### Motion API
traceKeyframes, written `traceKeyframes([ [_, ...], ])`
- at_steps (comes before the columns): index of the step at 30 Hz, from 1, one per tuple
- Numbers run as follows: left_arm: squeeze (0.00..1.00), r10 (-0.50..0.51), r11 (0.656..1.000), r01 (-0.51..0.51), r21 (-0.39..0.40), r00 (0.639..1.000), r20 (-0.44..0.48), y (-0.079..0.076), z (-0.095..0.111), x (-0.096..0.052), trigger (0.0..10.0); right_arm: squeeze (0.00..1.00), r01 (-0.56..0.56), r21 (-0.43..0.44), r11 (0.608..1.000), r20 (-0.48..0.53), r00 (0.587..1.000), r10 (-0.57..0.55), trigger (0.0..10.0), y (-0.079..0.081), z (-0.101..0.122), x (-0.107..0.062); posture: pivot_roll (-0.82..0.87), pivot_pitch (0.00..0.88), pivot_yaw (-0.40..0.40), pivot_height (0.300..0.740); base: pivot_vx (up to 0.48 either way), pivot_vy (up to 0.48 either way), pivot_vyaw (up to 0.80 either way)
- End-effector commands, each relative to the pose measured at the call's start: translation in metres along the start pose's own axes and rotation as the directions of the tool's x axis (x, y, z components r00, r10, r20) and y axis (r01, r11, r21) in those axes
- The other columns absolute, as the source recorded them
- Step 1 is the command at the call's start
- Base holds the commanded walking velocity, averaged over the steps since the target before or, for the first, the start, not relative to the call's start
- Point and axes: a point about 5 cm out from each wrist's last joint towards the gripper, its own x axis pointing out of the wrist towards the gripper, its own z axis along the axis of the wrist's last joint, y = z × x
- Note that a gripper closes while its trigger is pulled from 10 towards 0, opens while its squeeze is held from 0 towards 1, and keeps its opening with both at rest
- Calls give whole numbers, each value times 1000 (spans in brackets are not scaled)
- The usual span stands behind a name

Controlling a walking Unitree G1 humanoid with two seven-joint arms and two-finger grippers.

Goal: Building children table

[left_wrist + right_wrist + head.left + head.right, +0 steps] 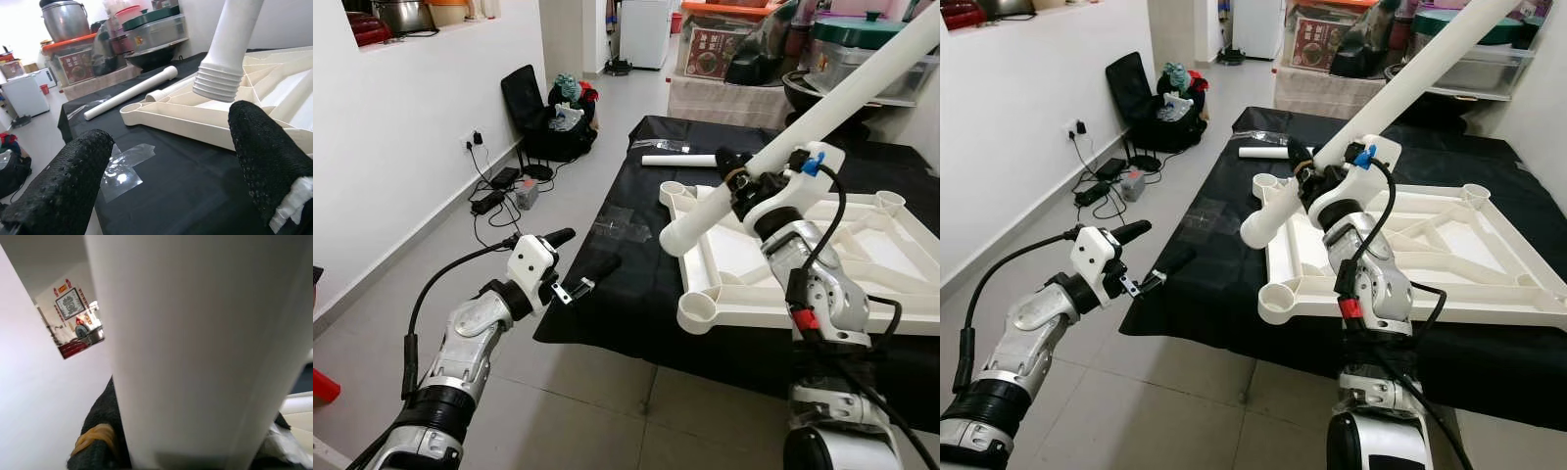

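Note:
A white children's tabletop [744, 311] lies upside down on a black cloth [626, 294], with round leg sockets at its corners. My right gripper [736, 174] is shut on a long white table leg [862, 83], held tilted above the tabletop. The leg's threaded lower end [222, 81] hangs over the tabletop's left side, between the near-left socket [697, 310] and the far-left one. A second white leg [677, 161] lies on the cloth beyond the tabletop. My left gripper [585, 252] is open and holds nothing, at the cloth's left edge, pointing toward the tabletop.
A patch of clear tape [617, 225] lies on the cloth. A black bag with clothes [548, 117] and cables [494, 191] sit by the left wall. Pots and boxes [724, 49] crowd the shelves behind. Tiled floor [597, 392] lies in front.

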Motion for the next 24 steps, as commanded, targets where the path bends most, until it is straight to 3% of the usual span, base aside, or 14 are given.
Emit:
traceKeyframes([
  [1, 0, 19, 1000, -19, -9, 1000, -9, -2, -1, 0, 10000, 0, 21, -68, 997, 67, 998, -16, 0, 1, 11, 1, -8, 0, -42, 740, 0, 0, 0],
  [7, 0, 82, 996, -82, -27, 997, -1, 3, 1, -2, 10000, 0, 67, -154, 986, 90, 995, -53, 0, -1, 8, 0, -22, 0, -31, 740, 0, 0, 0],
  [12, 0, 114, 992, -114, -55, 993, 2, 2, 2, 2, 10000, 0, 98, -116, 988, 87, 992, -88, 0, 0, 7, -1, -40, 0, -17, 740, 0, 0, 0],
  [13, 0, 119, 990, -119, -74, 993, 4, -1, 2, 5, 10000, 0, 112, -101, 989, 82, 991, -104, 3333, -1, 6, -2, -39, 0, -17, 740, 0, 0, 0],
  [14, 0, 119, 990, -119, -74, 993, 4, -1, 2, 5, 10000, 0, 112, -101, 989, 82, 991, -104, 3333, -1, 6, -2, -39, 0, -17, 740, 0, 0, 0],
  [15, 0, 120, 989, -119, -88, 993, 7, -4, 2, 6, 10000, 0, 125, -84, 989, 71, 990, -120, 10000, -1, 4, -3, -38, 0, -17, 740, 0, 0, 0],
  [24, 0, 119, 987, -118, -108, 993, 6, -13, 2, 5, 10000, 0, 161, -86, 983, 8, 987, -161, 10000, -3, -10, -5, -22, 0, -28, 740, 0, 0, 0],
])
